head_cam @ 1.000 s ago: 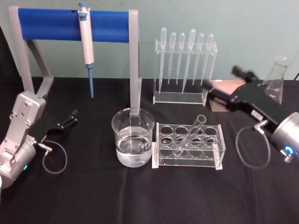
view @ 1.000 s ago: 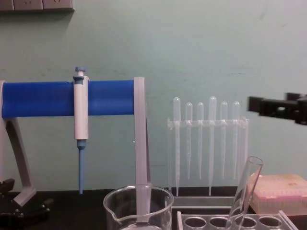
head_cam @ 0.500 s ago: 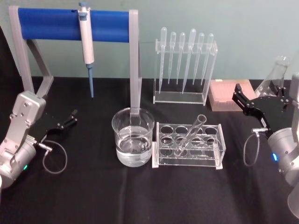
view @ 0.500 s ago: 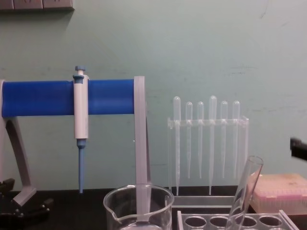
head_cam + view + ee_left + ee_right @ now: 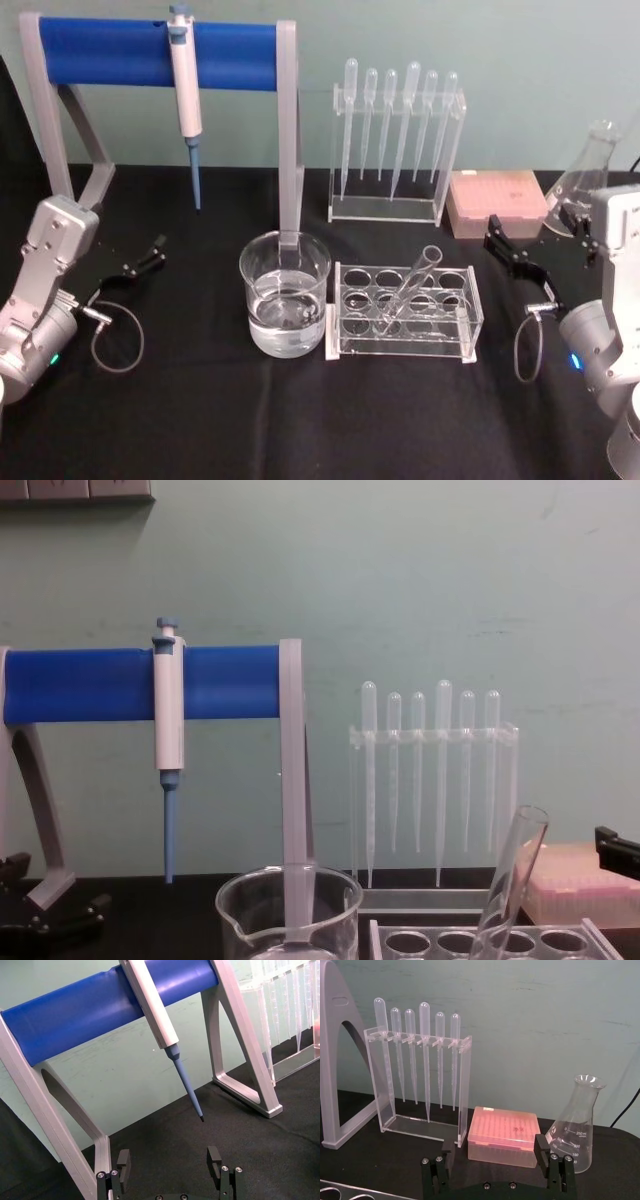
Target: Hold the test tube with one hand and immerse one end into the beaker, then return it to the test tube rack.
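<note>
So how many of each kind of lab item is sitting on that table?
Plastic pipettes: 6
Test tube: 1
Beaker: 1
Conical flask: 1
Micropipette: 1
Pink tip box: 1
Total: 11

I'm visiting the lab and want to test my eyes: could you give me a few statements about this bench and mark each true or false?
1. The long clear glass test tube leans in the clear plastic rack with round holes. True.
2. The right gripper is gripping the tube. False: its fingers are open, off to the rack's right.
3. The wide clear glass beaker holds clear liquid. True.
4. The white-and-blue micropipette lies flat on the black table. False: it hangs from the blue bar stand.
5. The left gripper holds a pipette. False: it is open and empty.
</note>
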Robot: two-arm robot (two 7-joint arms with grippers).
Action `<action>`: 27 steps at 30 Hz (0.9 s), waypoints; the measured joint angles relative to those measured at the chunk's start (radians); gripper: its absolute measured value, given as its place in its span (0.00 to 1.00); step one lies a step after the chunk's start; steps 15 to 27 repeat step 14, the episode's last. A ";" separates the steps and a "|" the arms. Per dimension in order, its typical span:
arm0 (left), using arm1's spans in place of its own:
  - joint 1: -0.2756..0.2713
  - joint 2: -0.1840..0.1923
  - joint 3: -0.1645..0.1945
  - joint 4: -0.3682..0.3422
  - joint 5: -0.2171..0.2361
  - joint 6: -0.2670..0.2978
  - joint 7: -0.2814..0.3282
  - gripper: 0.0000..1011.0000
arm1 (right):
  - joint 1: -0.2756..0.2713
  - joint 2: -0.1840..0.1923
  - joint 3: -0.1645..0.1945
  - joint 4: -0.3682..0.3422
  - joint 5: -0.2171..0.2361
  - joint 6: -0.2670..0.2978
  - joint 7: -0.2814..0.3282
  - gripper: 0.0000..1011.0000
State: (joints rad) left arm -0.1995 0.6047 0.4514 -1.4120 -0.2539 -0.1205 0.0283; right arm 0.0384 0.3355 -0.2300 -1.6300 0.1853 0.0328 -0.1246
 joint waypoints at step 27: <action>0.000 0.000 0.000 0.000 0.000 0.000 0.000 0.99 | 0.001 -0.001 0.001 -0.003 0.000 0.002 -0.008 0.99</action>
